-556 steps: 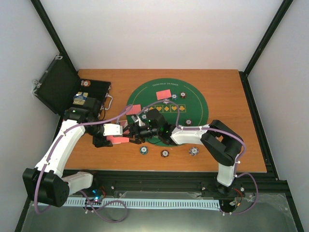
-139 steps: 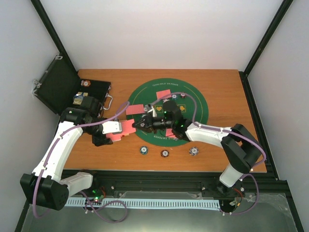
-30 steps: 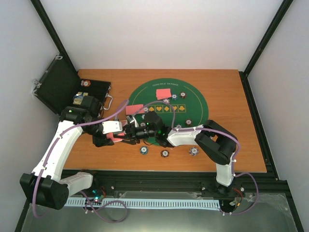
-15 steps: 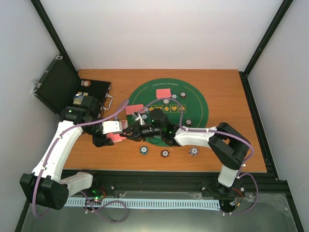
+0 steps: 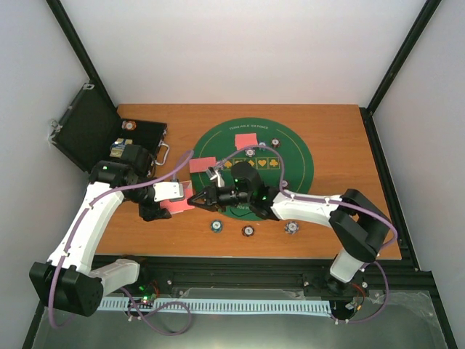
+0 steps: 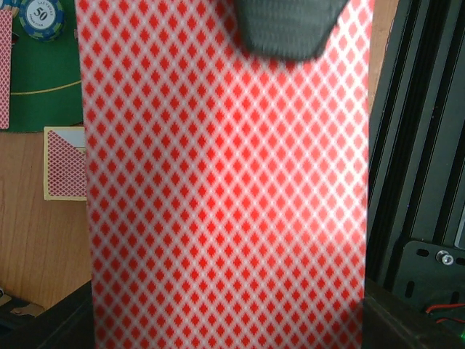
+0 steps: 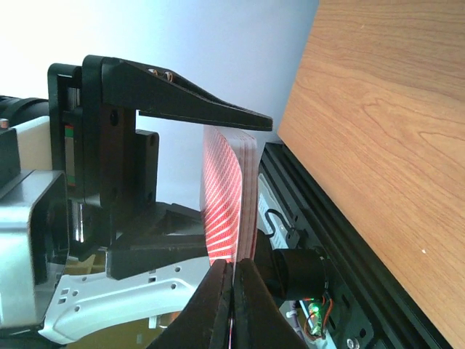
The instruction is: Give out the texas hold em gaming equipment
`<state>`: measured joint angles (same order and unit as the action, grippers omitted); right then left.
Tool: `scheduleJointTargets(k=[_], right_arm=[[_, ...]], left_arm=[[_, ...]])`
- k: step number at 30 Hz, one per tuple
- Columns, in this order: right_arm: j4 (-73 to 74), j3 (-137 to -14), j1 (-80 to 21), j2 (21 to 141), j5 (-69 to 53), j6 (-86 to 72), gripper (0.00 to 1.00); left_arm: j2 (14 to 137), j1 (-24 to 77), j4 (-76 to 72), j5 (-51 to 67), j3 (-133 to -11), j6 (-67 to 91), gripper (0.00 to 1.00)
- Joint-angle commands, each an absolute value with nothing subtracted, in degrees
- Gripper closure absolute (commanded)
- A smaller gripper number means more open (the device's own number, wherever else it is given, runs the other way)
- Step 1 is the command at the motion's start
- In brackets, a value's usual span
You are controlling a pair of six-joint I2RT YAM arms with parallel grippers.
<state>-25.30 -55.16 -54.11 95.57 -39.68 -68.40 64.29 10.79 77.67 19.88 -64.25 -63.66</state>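
My left gripper (image 5: 180, 205) is shut on a deck of red-backed playing cards (image 5: 176, 206) over the wood just left of the green mat. The diamond-patterned deck (image 6: 225, 189) fills the left wrist view. My right gripper (image 5: 196, 199) meets the deck from the right and is shut on the edge of the top card (image 7: 231, 218), which bows away from the deck (image 7: 249, 182). A dark right fingertip (image 6: 283, 29) overlaps the deck's far end. Two cards (image 5: 203, 164) (image 5: 247, 140) lie on the mat, and another card (image 6: 65, 163) lies on the wood.
Three striped chips (image 5: 216, 225) (image 5: 248, 231) (image 5: 291, 227) lie on the wood near the front edge, with more chips (image 5: 250, 152) on the green felt mat (image 5: 294, 156). An open black case (image 5: 91, 134) stands at the back left. The black frame rail (image 6: 418, 145) runs beside the deck.
My right gripper has closed from open onto the top card's edge at the deck, and it has risen a little. The left arm and deck have stayed put.
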Motion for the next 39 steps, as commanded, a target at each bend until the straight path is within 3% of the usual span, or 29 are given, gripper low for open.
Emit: scheduleJointTargets(k=[1,6,12,19,29,31,36,39], right_arm=[[-23.4,-52.1,-52.1,91.3,-38.6,-67.9,0.97],[-19.6,-44.3,-45.2,84.1,-39.9,-65.8,0.97],[-6.3,-34.4,-28.5,75.0,-44.7,-56.8,0.97],[7.3,-32.9,-12.0,76.8,-47.7,-42.4,0.97],[11.5,-37.8,-9.8,85.7,-44.1,-37.0,0.97],[14.5,-39.4,-9.9,86.8,-41.5,-35.4,0.93],[21.8,-42.2,-9.8,84.2,-33.6,-33.3,0.69],[25.1,-43.7,-9.9,81.1,-29.5,-33.4,0.63]], left_arm=[[63.4,10.9,77.4,20.5,-65.5,-64.3,0.98],[63.8,10.9,77.1,20.3,-65.6,-64.2,0.98],[64.0,10.9,77.2,20.4,-65.8,-64.3,0.98],[64.1,10.9,76.9,20.5,-65.5,-64.3,0.98],[63.9,10.9,77.1,19.8,-65.8,-64.6,0.98],[63.8,10.9,77.2,19.9,-65.7,-64.6,0.98],[64.0,10.9,77.2,20.1,-65.6,-64.6,0.98],[63.9,10.9,77.2,20.3,-65.5,-64.8,0.98]])
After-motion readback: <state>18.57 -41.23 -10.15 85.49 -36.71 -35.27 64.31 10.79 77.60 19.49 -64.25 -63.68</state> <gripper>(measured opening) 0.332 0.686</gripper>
